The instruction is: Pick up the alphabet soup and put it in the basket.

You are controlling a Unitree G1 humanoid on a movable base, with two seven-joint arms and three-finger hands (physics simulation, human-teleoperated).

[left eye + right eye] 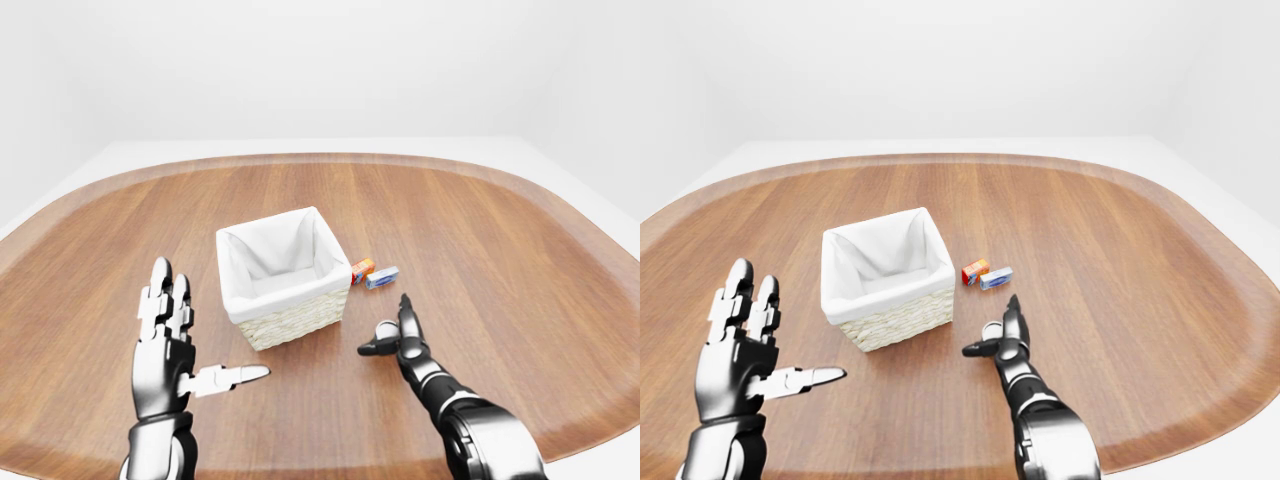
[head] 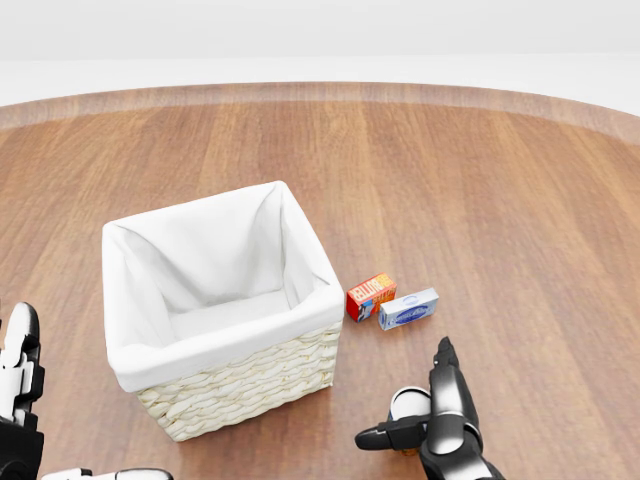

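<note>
**Robot's right hand stands open beside the soup can**

The robot's right hand (image 2: 437, 425) rests low on the wooden table (image 2: 500, 200), its fingers spread rather than closed: one finger (image 2: 443, 362) points up the head view and the thumb (image 2: 385, 436) juts out to the left. The soup can (image 2: 409, 404) stands upright in the angle between them, its pale lid showing just left of the pointing finger and just above the thumb. Whether the fingers touch the can cannot be told; they do not wrap round it.

Up the view from the fingertip, near but apart from it, lie two small packages side by side: an orange-red box (image 2: 370, 296) and, touching or almost touching it on the right, a blue-and-white box (image 2: 408, 308).

The wicker basket (image 2: 250, 385), lined with white cloth, sits to the left of the thumb, well apart from the can, its open top showing only the cloth inside.

The left hand (image 1: 165, 345) is raised at the lower left of the left-eye view, palm flat, fingers extended upward and the thumb (image 1: 232, 377) stretched toward the basket. It holds nothing and stands apart from the basket's nearest corner.
</note>
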